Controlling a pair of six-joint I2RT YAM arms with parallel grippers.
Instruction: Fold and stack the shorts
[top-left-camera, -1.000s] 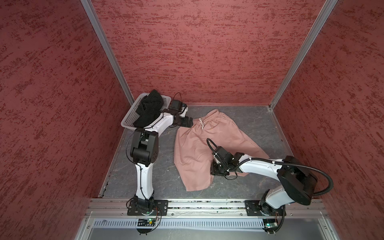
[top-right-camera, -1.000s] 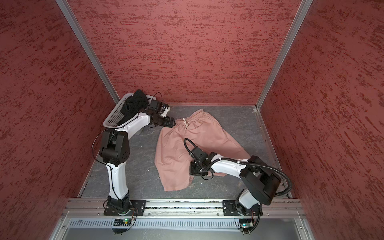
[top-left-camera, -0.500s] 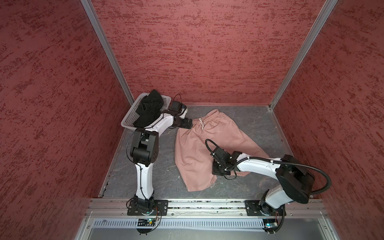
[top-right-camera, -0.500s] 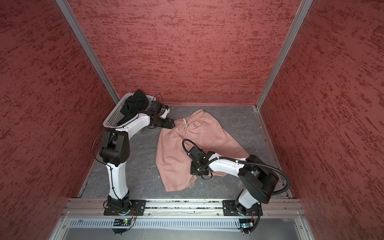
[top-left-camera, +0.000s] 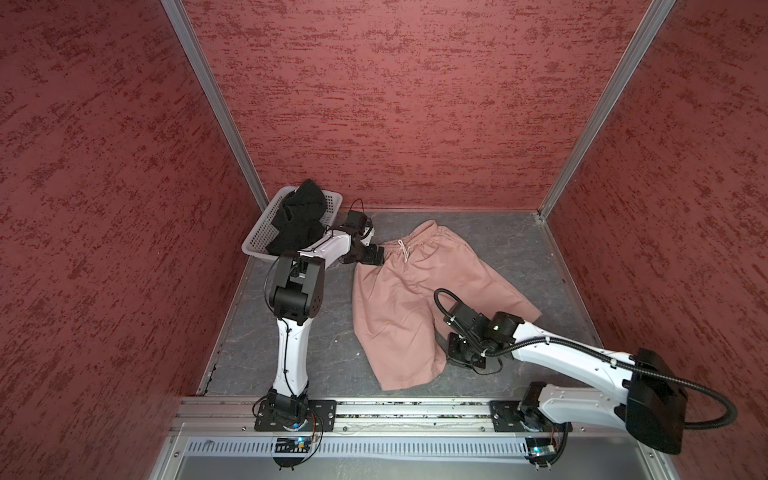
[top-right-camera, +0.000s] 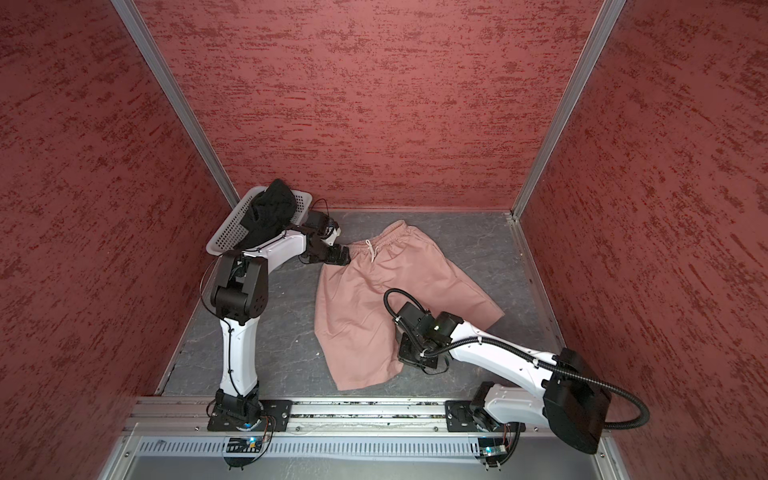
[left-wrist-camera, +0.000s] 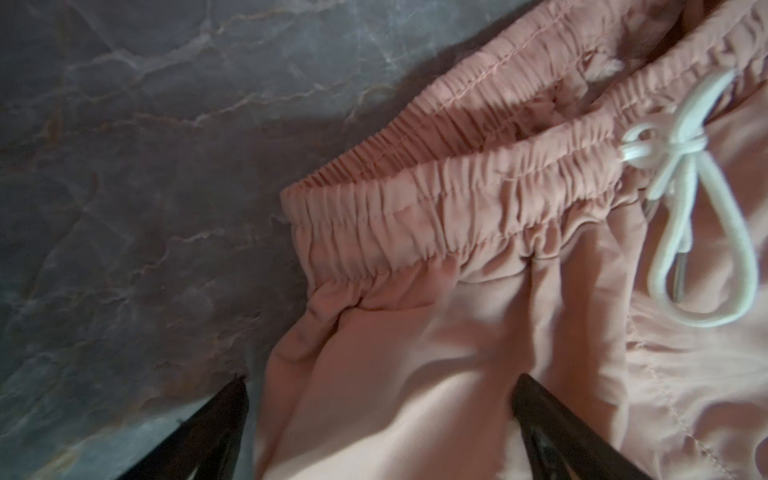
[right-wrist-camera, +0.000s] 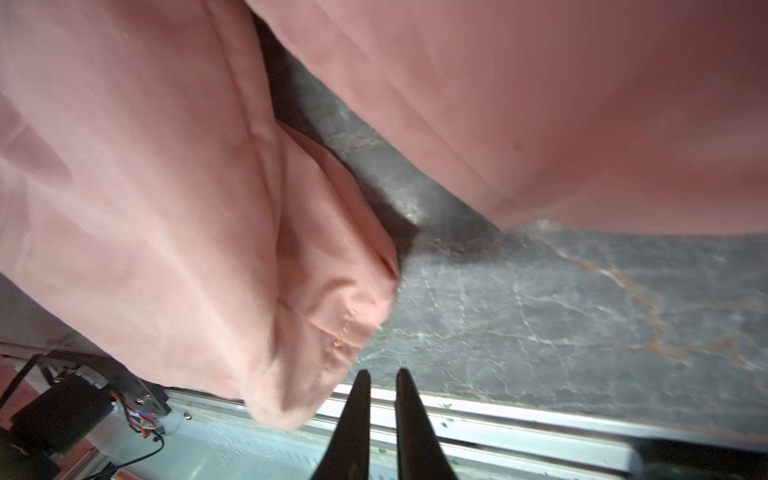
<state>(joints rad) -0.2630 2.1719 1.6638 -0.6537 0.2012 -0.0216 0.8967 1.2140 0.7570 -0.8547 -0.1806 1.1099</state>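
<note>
Lying flat on the grey marbled counter (top-left-camera: 328, 365), the dusty pink shorts (top-left-camera: 399, 307) point their gathered waistband (left-wrist-camera: 415, 208) toward the back wall and both legs toward the front rail. The long axis runs back to front, leaning slightly right, with one leg aimed at the rail and the other splayed off to the right. The white drawstring (left-wrist-camera: 685, 147) faces up, tied in a bow.

The left gripper (left-wrist-camera: 382, 380) sits at the waistband's left corner with its fingers spread wide, one over bare counter and one over pink cloth, clamped on nothing. The right gripper (right-wrist-camera: 383, 372) hangs low beside the inner hem of the near leg, its fingers all but together, with only a slit between them and no cloth in it.

The black shorts (top-left-camera: 299, 216) are heaped in the white basket (top-left-camera: 259, 237) in the back left corner — so crumpled that no waistband, leg or direction can be made out, and the left arm covers their lower edge. In both top views the right arm hides its own fingertips and the gap between the pink legs.
</note>
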